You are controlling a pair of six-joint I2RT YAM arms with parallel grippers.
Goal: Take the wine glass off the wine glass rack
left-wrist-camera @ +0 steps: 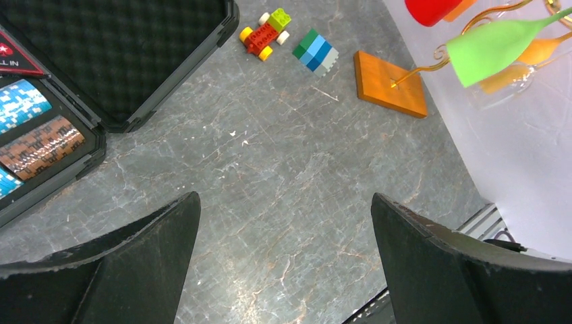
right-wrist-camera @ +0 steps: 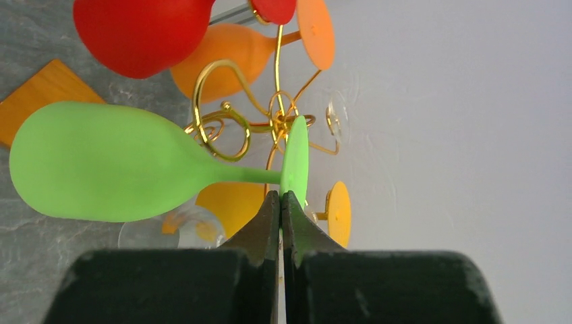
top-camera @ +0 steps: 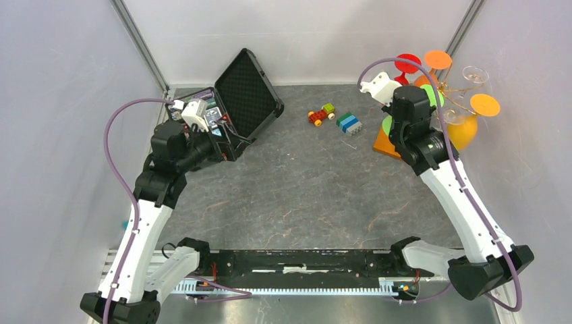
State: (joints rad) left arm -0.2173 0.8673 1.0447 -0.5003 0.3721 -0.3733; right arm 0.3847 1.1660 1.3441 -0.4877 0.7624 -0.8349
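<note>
**Right jaws at the foot of the green wine glass [right-wrist-camera: 101, 162]; left jaws wide and idle**

The left arm [top-camera: 165, 145] hangs over the bench [left-wrist-camera: 283, 155], the black case [left-wrist-camera: 135, 54] to the left of its jaws; they gape wide and empty, with the rack [left-wrist-camera: 391, 84] far ahead to their right. The right arm [top-camera: 418, 128] is much nearer. Its jaws are pressed shut, tips touching the lower rim of the glass's foot [right-wrist-camera: 295, 152]; whether they pinch it I cannot tell. The glass hangs sideways on the rack, stem [right-wrist-camera: 243, 175] crosswise, bowl left of the jaws.

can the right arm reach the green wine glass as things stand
Probably yes: the right gripper sits shut at the foot of the green wine glass, nothing between them; whether it pinches the foot is unclear.
</note>
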